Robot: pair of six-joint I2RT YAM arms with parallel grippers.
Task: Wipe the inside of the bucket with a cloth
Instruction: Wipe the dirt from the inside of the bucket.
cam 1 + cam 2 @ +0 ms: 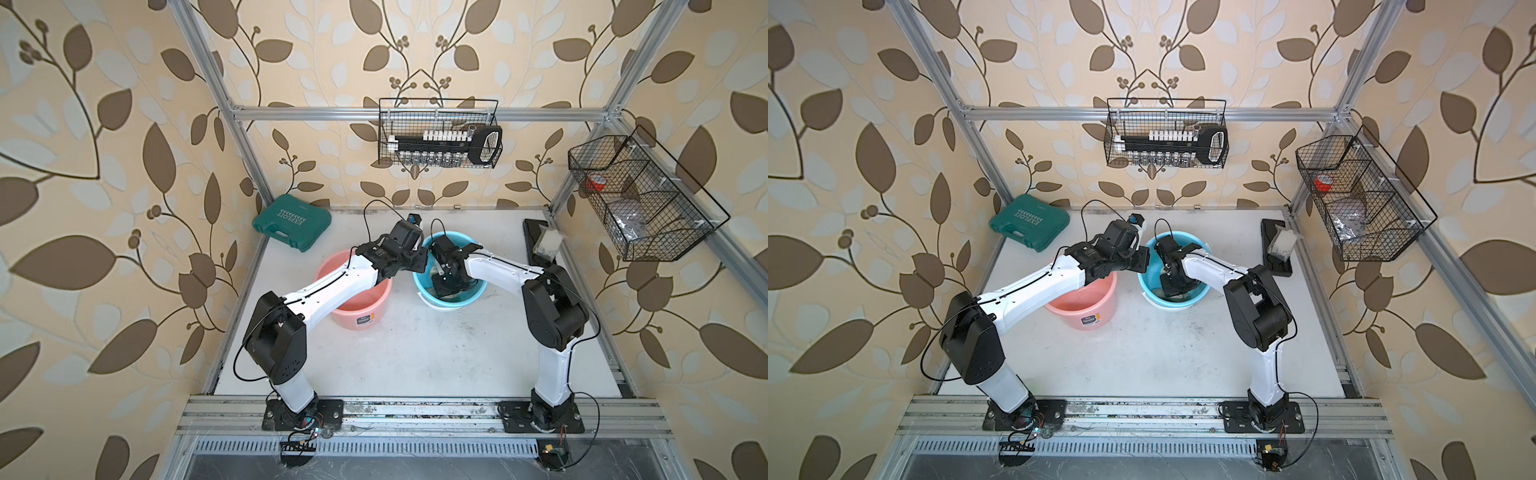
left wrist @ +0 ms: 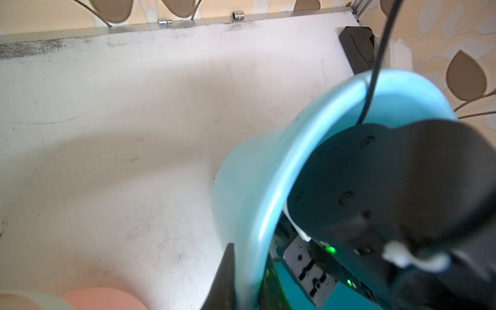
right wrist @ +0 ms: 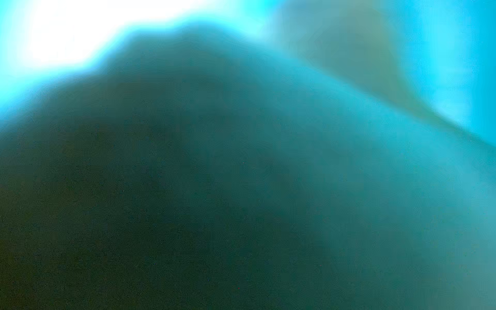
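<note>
L claw (image 2: 248, 264) pinching bucket (image 2: 241, 174) rim, R arm (image 1: 498, 266) bent down inside, R claw (image 1: 444, 291) closed, maybe on cloth (image 1: 1179, 296)

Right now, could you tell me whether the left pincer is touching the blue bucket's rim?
Touching. The left wrist view shows the left pincer closed on the blue bucket rim, one finger outside, one inside.
</note>
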